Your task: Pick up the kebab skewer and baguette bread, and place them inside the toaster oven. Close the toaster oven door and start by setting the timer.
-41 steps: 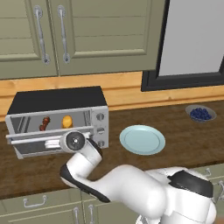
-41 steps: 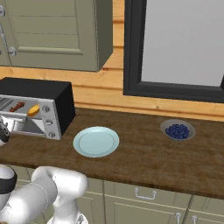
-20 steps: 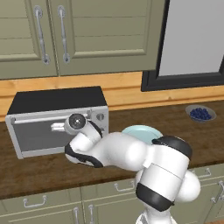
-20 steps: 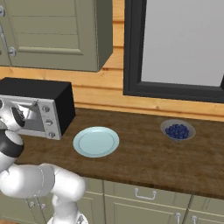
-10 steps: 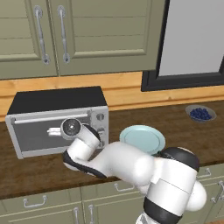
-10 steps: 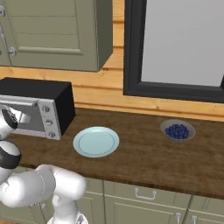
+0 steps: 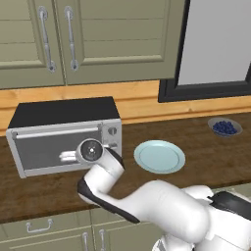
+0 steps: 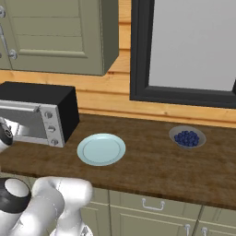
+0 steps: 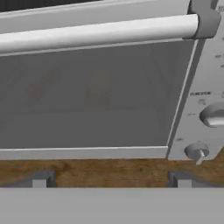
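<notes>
**Door up, knobs next**

Toaster oven (image 7: 63,135) sits at the far left of the wooden counter (image 7: 196,147), back against the wall, under the upper cabinets (image 7: 98,39). Toaster oven door (image 9: 92,96) stands shut, bar handle (image 9: 96,33) along its top edge. Behind the dark glass the hand view gives only two faint shapes; can't tell skewer from bread, so I judge both are inside but won't swear to it.

Gripper (image 7: 68,157) hangs just in front of the door's lower half, jaws spread wide, nothing between them. Finger tips (image 9: 41,179) sit low in the hand view, near the counter edge below the door.

Handling, as I judge it: what's left is a timer knob. Knobs (image 9: 212,114) are on the right panel, small, round, rigid, likely smooth metal, so slippery under a loose pinch. Take one across its diameter, squarely, and twist; no lifting load at all. Which knob is the timer, the lettering is too blurred to say.

Room: a short shift right brings the hand to the panel. Beyond it, open counter, then the pale blue plate (image 7: 159,157) near the oven's right side, and the blueberry bowl (image 7: 224,127) well apart at far right. Handle bar juts out above; keep the hand below it when sliding over.
</notes>
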